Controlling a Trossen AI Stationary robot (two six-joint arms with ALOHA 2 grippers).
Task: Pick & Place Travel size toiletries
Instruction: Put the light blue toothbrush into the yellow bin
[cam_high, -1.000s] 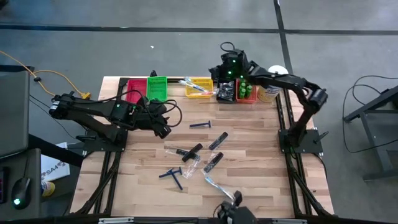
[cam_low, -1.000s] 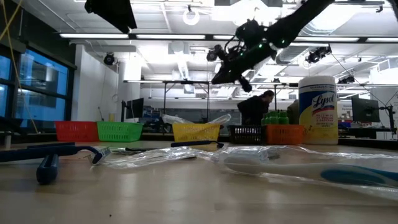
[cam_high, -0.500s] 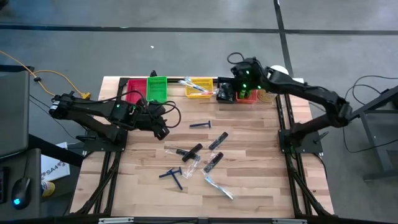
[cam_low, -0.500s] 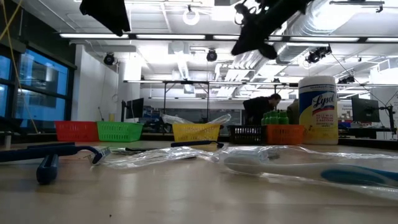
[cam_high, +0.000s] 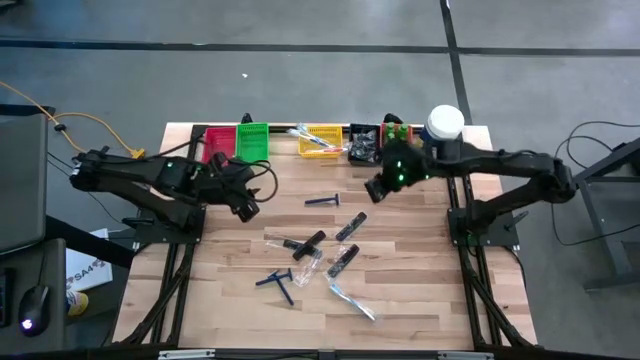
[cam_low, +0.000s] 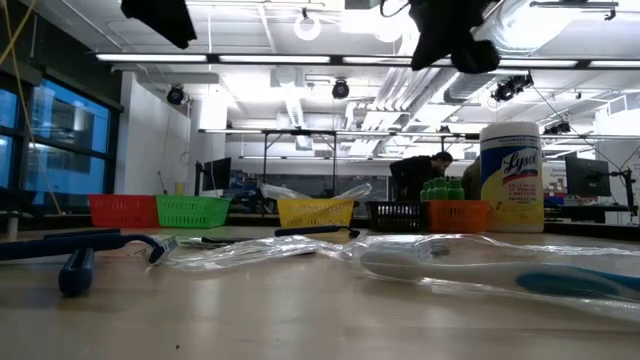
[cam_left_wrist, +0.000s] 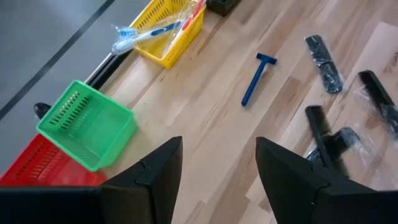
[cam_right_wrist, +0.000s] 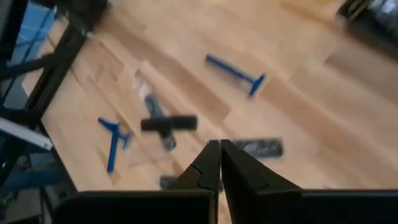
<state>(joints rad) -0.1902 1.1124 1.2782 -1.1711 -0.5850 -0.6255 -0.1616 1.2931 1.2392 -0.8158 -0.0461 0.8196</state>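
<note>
From table height both arms are cut off at the top edge, only dark lumps showing. A person (cam_low: 425, 175) behind the bins is half hidden by the green bottles (cam_low: 440, 189). The red bin (cam_left_wrist: 37, 171) runs under the left gripper's fingers (cam_left_wrist: 158, 177). The clear-wrapped pieces (cam_high: 335, 262) mid-table are too small to name from overhead

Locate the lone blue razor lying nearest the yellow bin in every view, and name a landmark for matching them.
High view: the blue razor lies mid-table, just ahead of the yellow bin.
Low view: cannot tell it apart; only the yellow bin is plain.
Left wrist view: blue razor on bare wood, beside the yellow bin.
Right wrist view: blue razor beyond the shut right end effector.
Shared landmark: the yellow bin.
</note>
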